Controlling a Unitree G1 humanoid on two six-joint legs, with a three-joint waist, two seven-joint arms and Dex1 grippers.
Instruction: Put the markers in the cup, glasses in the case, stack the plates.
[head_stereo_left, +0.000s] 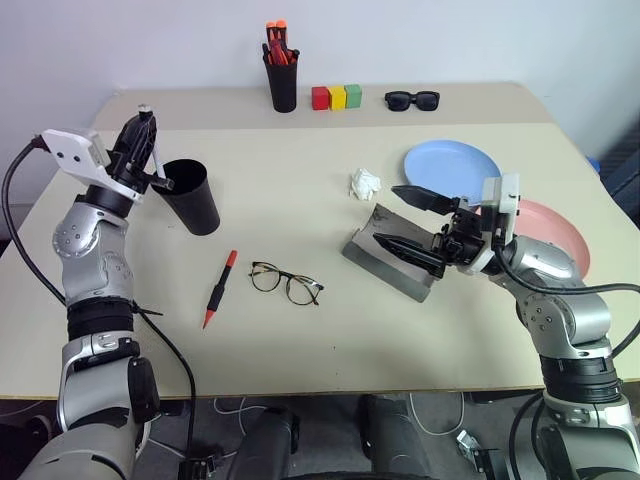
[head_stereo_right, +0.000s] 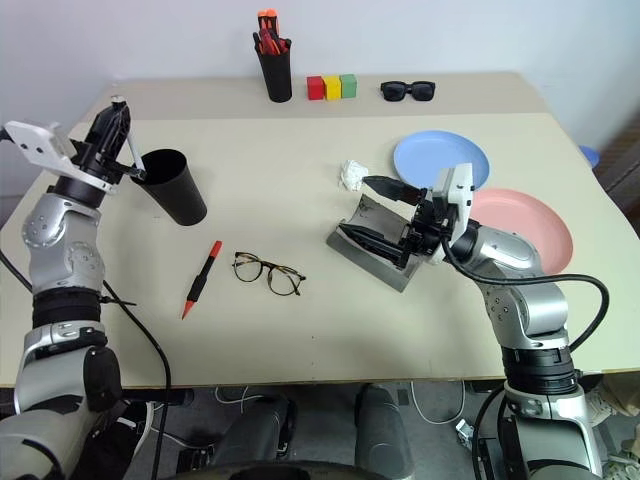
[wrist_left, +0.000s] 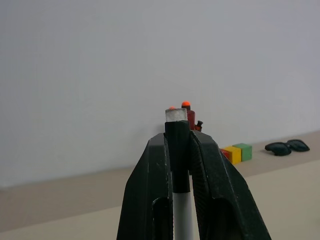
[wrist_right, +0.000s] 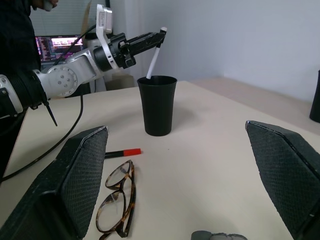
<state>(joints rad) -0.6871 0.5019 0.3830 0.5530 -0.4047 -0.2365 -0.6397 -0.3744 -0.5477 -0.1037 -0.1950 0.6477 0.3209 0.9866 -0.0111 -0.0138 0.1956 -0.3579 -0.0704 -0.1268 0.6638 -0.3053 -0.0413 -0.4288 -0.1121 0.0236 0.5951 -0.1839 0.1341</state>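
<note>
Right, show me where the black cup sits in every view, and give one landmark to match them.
Left eye view: cup at left, beside the left end effector.
Right eye view: cup at left, above the red-ended marker.
Left wrist view: no cup to point to.
Right wrist view: cup upright at centre, behind the glasses.
Shared landmark: the glasses.

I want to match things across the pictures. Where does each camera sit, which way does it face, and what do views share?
Left eye and right eye: on the head, looking forward and down at the table; both arms show.
Left wrist: on the left arm, facing the wall; left claw shut on the white marker.
Right wrist: on the right arm, facing across the table; its open right claw, and beyond it the left claw with that marker in the cup.
Shared: cup, glasses, red-black marker.
</note>
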